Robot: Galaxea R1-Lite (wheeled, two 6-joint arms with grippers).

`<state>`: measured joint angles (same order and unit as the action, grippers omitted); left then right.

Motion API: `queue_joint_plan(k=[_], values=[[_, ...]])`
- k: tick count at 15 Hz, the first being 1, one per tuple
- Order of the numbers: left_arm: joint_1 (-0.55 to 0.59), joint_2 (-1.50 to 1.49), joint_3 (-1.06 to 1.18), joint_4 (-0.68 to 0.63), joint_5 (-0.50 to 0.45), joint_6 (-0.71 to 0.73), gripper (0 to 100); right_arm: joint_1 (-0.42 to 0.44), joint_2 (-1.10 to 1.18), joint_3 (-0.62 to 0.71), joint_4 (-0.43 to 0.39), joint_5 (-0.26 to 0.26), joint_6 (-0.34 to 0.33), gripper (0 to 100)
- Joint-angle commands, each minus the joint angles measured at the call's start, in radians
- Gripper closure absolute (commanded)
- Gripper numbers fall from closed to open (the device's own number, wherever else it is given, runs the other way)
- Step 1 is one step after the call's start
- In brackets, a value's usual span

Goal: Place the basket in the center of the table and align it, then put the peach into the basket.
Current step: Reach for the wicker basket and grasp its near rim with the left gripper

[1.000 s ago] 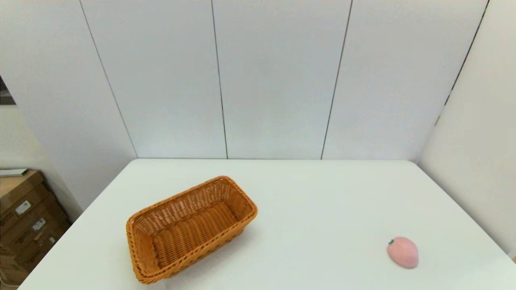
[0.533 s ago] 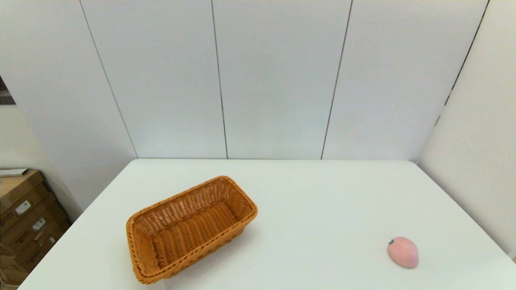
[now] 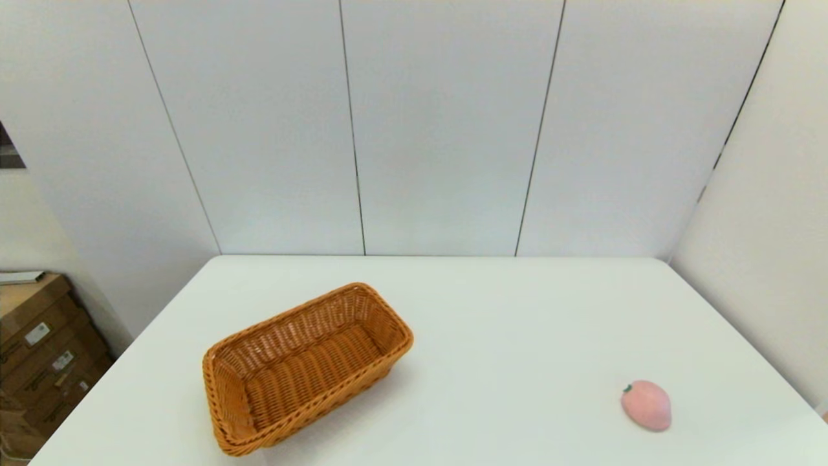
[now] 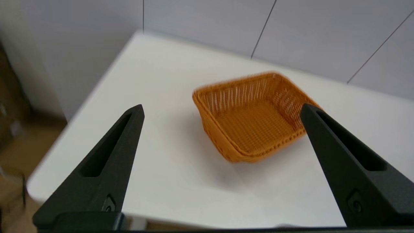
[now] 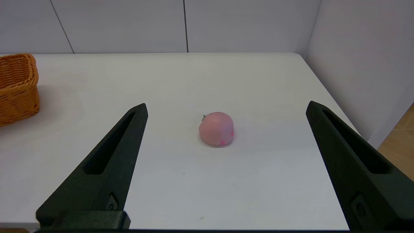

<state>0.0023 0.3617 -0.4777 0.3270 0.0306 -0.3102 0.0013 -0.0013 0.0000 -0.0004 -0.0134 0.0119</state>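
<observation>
Basket (image 3: 304, 366) sits skewed at the table's (image 3: 504, 323) near left — left tool (image 4: 221, 110) spread, right tool (image 5: 226, 106) spread before the peach (image 3: 646, 405) — a square rim grip should straighten it toward centre.

cardboard boxes (image 3: 39, 349), white wall panels (image 3: 440, 129)

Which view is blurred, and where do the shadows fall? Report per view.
Left wrist view: basket smeared by motion blur, soft shadow beside it. Right wrist view: sharp, peach with faint shadow beneath. Head view: sharp, even light, basket shadow on the table.
</observation>
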Motion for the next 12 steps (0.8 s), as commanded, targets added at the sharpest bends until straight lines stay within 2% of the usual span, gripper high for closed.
queue_joint_plan(k=[1,5,7,12], values=[[-0.01,0.657,-0.176,0.112,-0.121,-0.28,0,0.0,0.0,0.0,0.0,0.0,-0.003,0],[-0.025,0.922,-0.259,0.104,-0.227,-0.323,0,0.0,0.0,0.0,-0.001,0.0,-0.001,0],[-0.027,1.082,-0.295,0.101,-0.236,-0.383,0,0.0,0.0,0.0,-0.001,0.0,0.0,0],[-0.024,1.303,-0.299,-0.013,-0.255,-0.406,0,0.0,0.0,0.0,0.0,0.0,0.002,0]])
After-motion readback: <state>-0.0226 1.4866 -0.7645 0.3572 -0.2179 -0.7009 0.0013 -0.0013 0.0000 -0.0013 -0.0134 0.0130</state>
